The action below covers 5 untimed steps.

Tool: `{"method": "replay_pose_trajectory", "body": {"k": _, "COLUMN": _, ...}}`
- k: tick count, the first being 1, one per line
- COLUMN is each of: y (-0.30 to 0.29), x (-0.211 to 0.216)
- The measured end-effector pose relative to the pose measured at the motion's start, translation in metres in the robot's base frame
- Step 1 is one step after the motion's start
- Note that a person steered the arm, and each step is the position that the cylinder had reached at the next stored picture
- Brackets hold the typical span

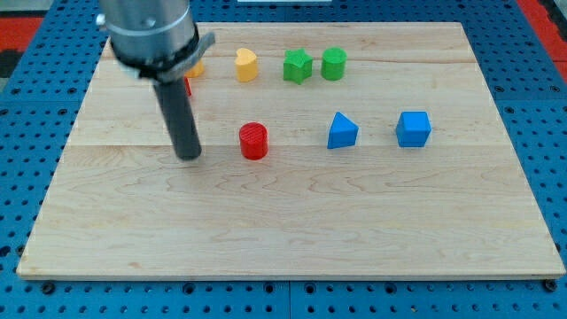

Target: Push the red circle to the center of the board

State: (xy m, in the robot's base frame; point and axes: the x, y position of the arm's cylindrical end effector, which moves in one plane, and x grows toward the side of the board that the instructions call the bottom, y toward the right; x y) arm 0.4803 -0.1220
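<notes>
Red circle sits a little to the view's left of the board's middle, upright on the pale wooden board, and my tip is down just to its left, near but not touching. No hand on this rig, only the dark rod, so there is nothing to open or close.

Risk from here, as I judge it: the push wanted is short and rightward, with a touch toward the view's top. Strike the round block off its centre line and it may roll off the rod's side and slide away at an angle. Push too long and it overshoots toward the blue triangular block, with the blue cube farther right.

Along the view's top: a yellow heart, a green star, a green cylinder, plus orange and red scraps half hidden behind the arm, shapes unclear.

Containers: none in sight, so nothing held in any.
</notes>
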Motion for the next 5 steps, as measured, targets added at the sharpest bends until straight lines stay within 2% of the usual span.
{"method": "replay_pose_trajectory", "body": {"k": 1, "y": 0.037, "x": 0.006}}
{"method": "replay_pose_trajectory", "body": {"k": 3, "y": 0.07, "x": -0.026}}
{"method": "replay_pose_trajectory", "body": {"k": 4, "y": 0.061, "x": -0.026}}
{"method": "replay_pose_trajectory", "body": {"k": 5, "y": -0.039, "x": -0.034}}
